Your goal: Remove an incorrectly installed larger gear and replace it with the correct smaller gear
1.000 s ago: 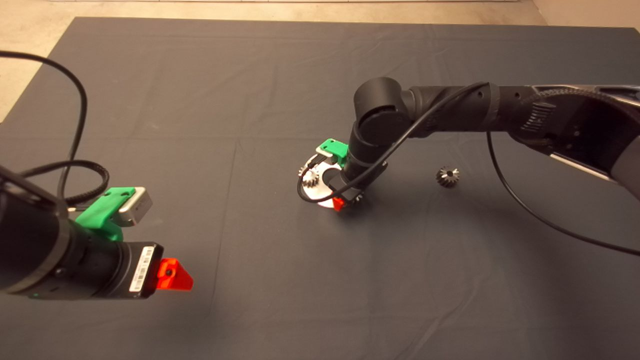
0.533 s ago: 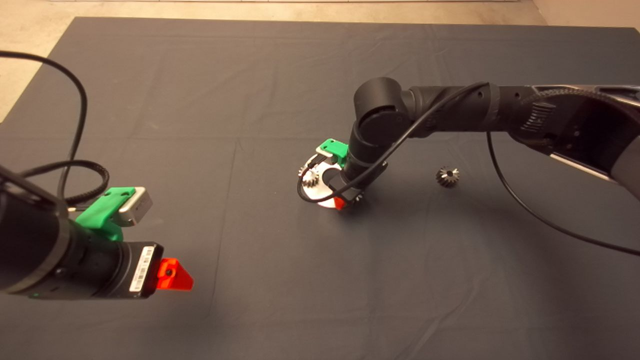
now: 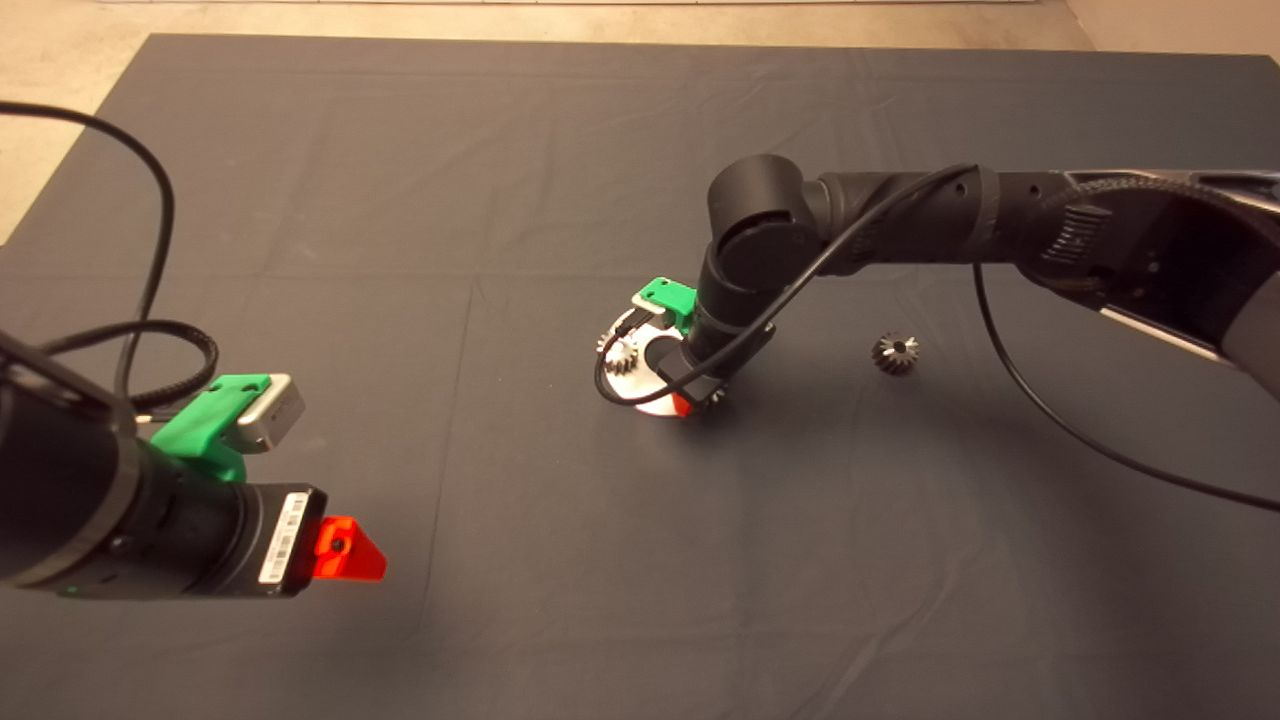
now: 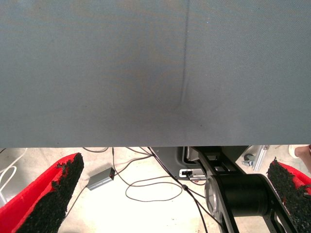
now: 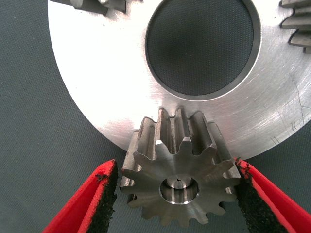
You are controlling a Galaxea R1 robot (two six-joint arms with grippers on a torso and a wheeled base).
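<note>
The larger gear [image 5: 180, 187], with straight silver teeth and a bright flat face, sits on a pin at the edge of a round silver plate [image 5: 97, 73]. My right gripper [image 5: 176, 165] straddles it, with a black pad against each side. In the head view the right gripper [image 3: 690, 398] hangs over the plate [image 3: 645, 388] at mid-mat and hides that gear. The smaller gear [image 3: 895, 353], almost black with a centre hole, lies on the mat to the right of the plate. My left gripper [image 3: 350, 552] is parked at the lower left, open and empty.
Two pale silver gears [image 5: 296, 29] stand on the plate around its large centre hole [image 5: 201, 46]; one shows in the head view [image 3: 622, 357]. The right arm's black cable [image 3: 1050, 410] loops over the mat. The left wrist view shows the mat's edge and cables on the floor [image 4: 155, 187].
The right gripper's visible red finger has drawn in slightly under the wrist. The left arm and the gear on the mat have not moved.
</note>
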